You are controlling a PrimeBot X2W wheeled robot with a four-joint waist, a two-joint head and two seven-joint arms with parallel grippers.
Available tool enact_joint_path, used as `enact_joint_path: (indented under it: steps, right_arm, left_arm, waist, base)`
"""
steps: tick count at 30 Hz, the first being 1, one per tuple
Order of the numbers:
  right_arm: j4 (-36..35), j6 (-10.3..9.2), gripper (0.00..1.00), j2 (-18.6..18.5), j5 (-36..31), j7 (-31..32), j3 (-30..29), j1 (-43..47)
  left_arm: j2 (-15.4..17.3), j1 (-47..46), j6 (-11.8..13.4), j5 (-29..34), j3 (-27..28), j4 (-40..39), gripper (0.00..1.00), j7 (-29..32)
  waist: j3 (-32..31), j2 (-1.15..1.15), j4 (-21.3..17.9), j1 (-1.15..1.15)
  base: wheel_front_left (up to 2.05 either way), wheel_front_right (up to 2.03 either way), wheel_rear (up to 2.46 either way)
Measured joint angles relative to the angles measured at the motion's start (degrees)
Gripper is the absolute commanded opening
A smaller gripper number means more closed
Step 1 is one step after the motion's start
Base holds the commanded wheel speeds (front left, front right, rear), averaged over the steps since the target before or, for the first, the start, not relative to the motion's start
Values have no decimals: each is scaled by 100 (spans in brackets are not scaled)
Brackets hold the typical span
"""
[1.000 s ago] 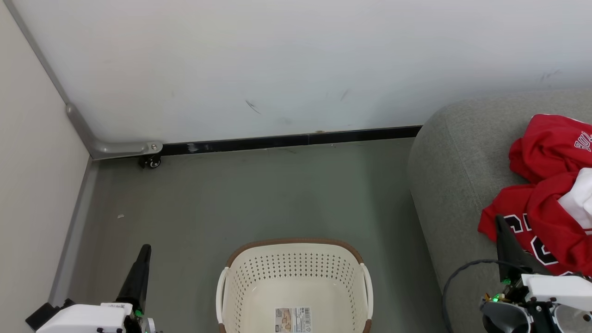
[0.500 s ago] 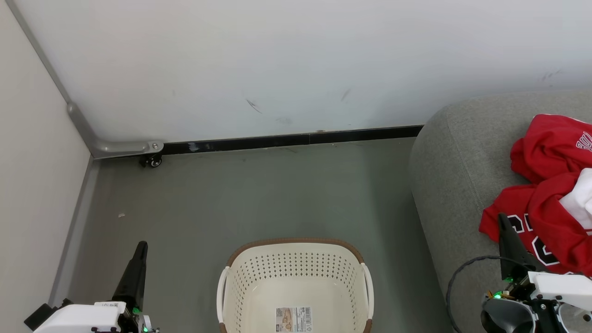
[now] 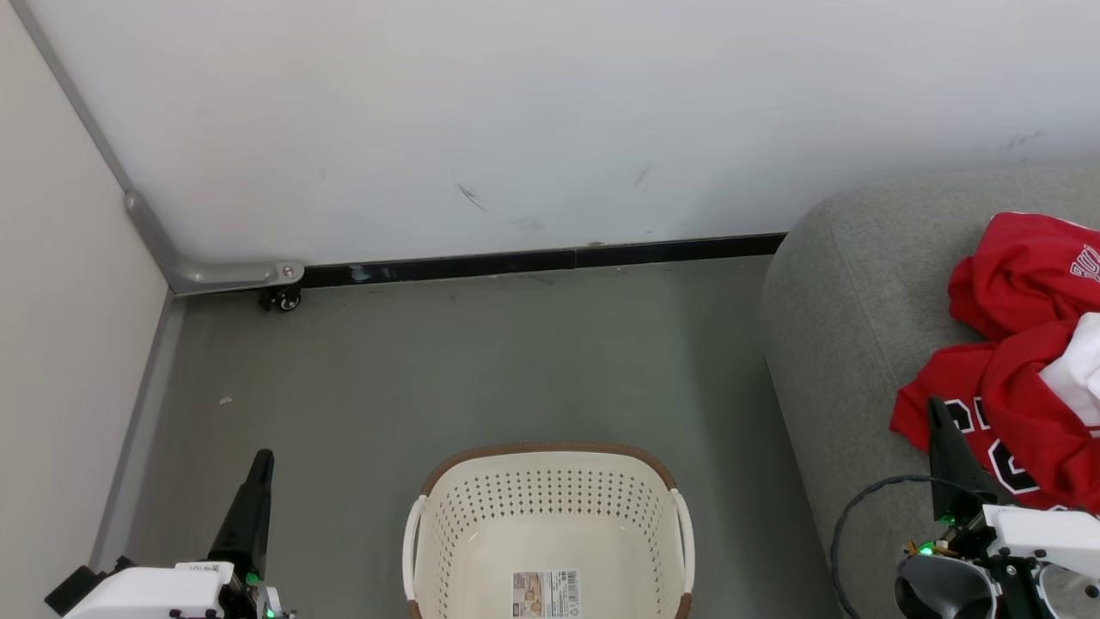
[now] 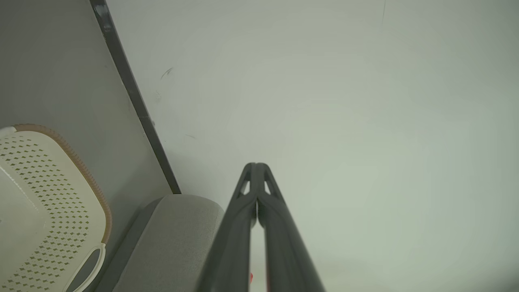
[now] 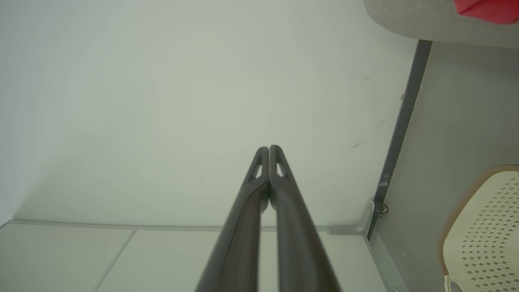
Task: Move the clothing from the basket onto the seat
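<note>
1. While the whole head view has drifted a touch since a second ago, the grey seat (image 3: 838, 344) sits at the right as it did, cut off by the right and bottom edges.
2. Red clothing (image 3: 1023, 361) lies crumpled on the seat, unchanged. Part of it runs off the right edge, so the lettering is only partly readable, and a white patch among the folds is hard to identify.
3. The basket (image 3: 550, 507) stands on the floor (image 3: 481, 361) left of the seat and apart from it, with a barcode label (image 3: 544, 593) on its bare bottom. Its near end is cut off.
4. The left gripper (image 3: 263, 457) hangs left of the basket, fingers pressed together on nothing, as before.
5. The right gripper (image 3: 934, 406) is likewise closed and empty, its tip over the left part of the clothing. Whether it touches cloth cannot be told.
</note>
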Motion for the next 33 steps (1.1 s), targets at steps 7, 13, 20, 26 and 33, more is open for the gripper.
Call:
enact_joint_path:
  steps: [7,13,20,26,33]
  right_arm:
    - [7,0,0,0,0,1,-8,0]
    - [11,0,0,1,0,8,-13,0]
    - [13,0,0,1,0,8,-22,-1]
    - [14,0,0,1,0,8,-27,-1]
    - [15,0,0,2,0,16,-32,-2]
  left_arm:
    - [0,-7,-5,0,2,21,0,1]
    - [0,-16,-5,0,7,40,0,15]
    - [0,-19,-7,1,9,55,0,15]
    - [0,-24,-7,1,12,63,0,15]
    - [-1,-74,-7,1,16,70,0,15]
  waist:
    - [0,0,0,0]
    - [-1,0,0,0]
    - [-1,0,0,0]
    - [-1,0,0,-1]
    - [-1,0,1,-1]
  base:
    - [0,0,0]
    - [0,0,0]
    - [0,0,0]
    - [0,0,0]
    - [0,0,0]
